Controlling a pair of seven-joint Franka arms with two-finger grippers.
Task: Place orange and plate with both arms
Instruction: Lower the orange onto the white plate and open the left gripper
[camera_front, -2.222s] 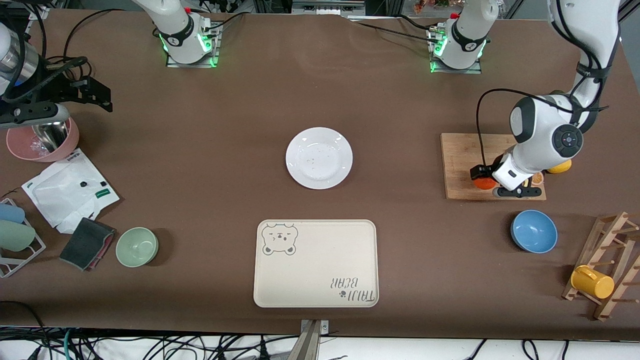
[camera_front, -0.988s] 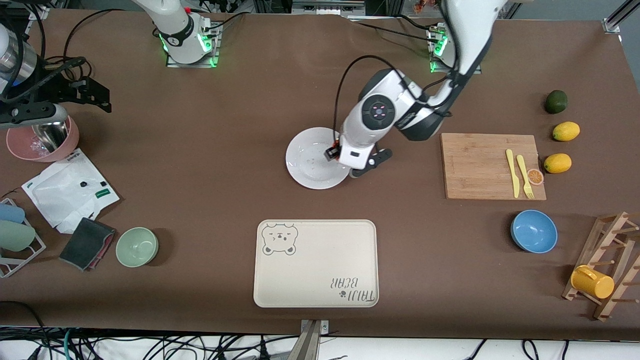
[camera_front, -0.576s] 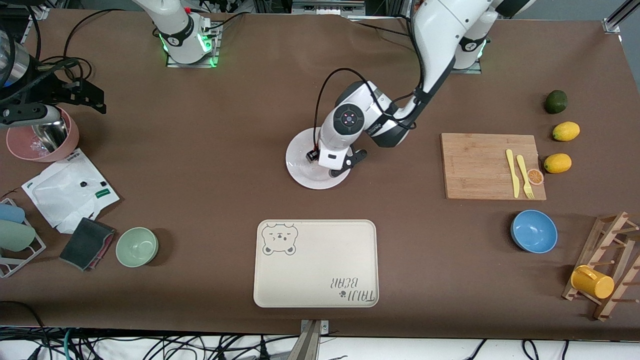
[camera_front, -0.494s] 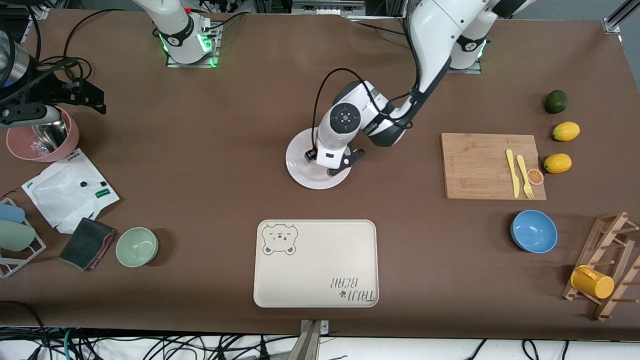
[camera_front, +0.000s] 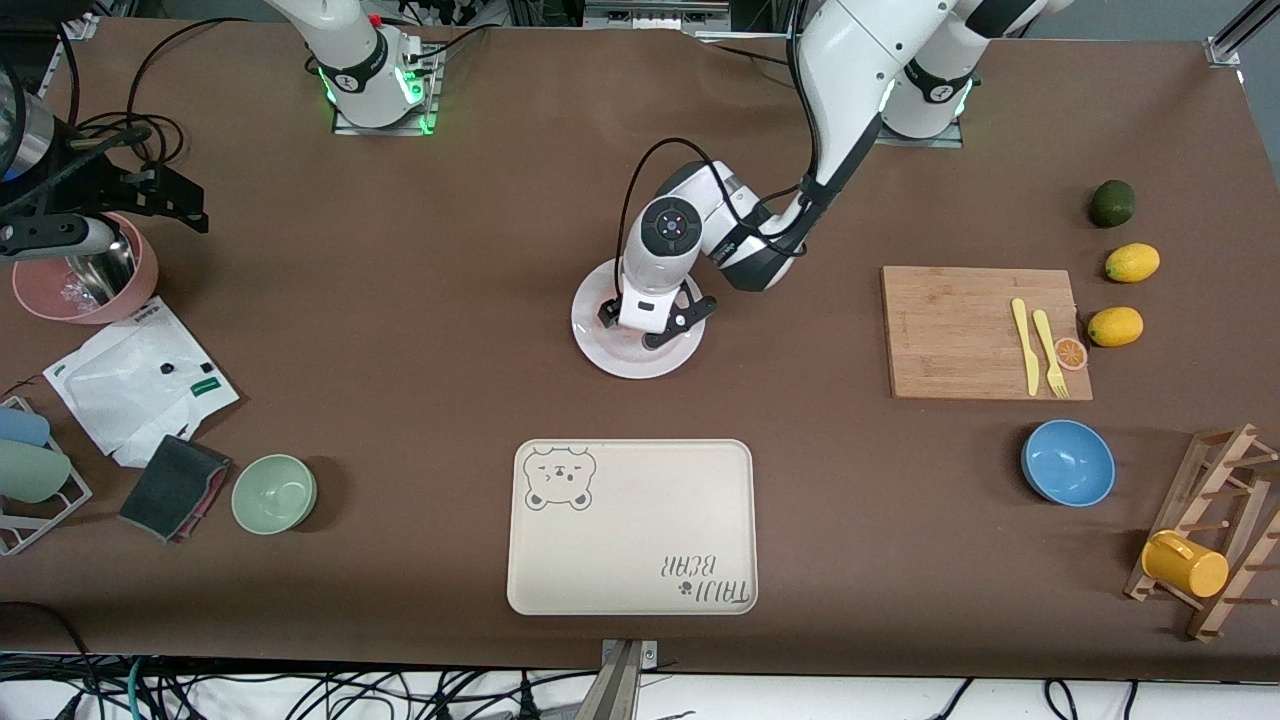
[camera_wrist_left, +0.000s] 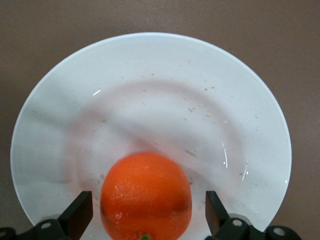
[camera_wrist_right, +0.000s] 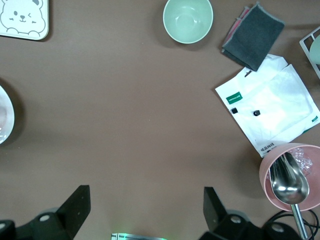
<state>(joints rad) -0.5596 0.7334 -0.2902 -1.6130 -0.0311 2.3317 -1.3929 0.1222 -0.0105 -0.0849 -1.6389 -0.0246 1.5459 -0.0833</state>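
The white plate (camera_front: 625, 362) lies at the table's middle. My left gripper (camera_front: 650, 325) hangs low over it and hides the orange in the front view. In the left wrist view the orange (camera_wrist_left: 146, 195) rests on the plate (camera_wrist_left: 165, 90), between the fingers of my left gripper (camera_wrist_left: 148, 210). The jaws are open, with a gap on each side of the fruit. My right gripper (camera_front: 150, 190) is open and empty, held high at the right arm's end of the table; it also shows in the right wrist view (camera_wrist_right: 145, 210). The plate's rim (camera_wrist_right: 4, 117) shows there too.
A cream bear tray (camera_front: 630, 525) lies nearer the front camera than the plate. A wooden board (camera_front: 960, 330) with yellow cutlery, two lemons (camera_front: 1132, 262), a blue bowl (camera_front: 1068, 462) and a mug rack stand toward the left arm's end. A green bowl (camera_front: 274, 493) and pink bowl (camera_front: 85, 285) stand toward the right arm's end.
My left arm has swung from the wooden board to the plate, bringing the orange, and has moved from the plate's edge to over its middle. The right arm has barely shifted.
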